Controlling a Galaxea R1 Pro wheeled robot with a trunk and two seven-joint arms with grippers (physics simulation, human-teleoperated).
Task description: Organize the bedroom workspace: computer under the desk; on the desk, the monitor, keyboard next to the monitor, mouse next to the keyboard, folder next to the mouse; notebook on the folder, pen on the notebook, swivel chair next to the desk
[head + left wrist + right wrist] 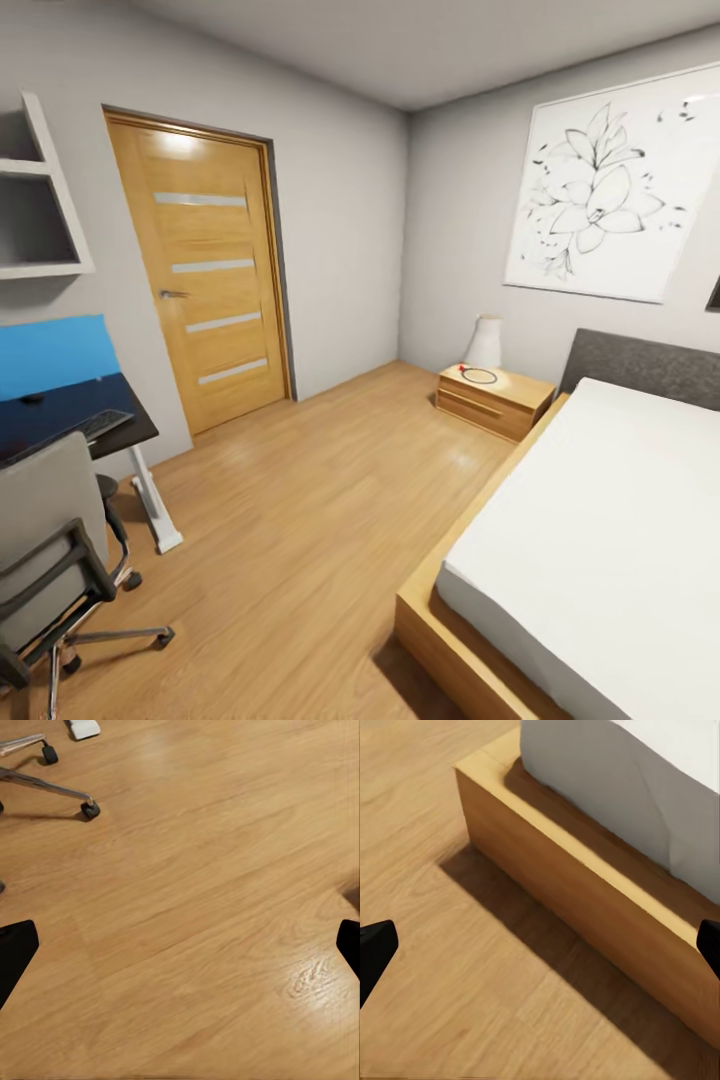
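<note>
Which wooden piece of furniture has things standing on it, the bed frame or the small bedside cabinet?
The bedside cabinet by the far wall: a white lamp stands on it. The bed frame carries just its white mattress.

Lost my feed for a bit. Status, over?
Both grippers open, empty, over bare floor. Swivel chair at the desk, keyboard on top. Bed close on the right, its frame under the right gripper.

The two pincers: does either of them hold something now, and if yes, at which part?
Nothing is held. The left pincer is open over bare wooden floor, and the right pincer is open over floor beside the bed frame.
</note>
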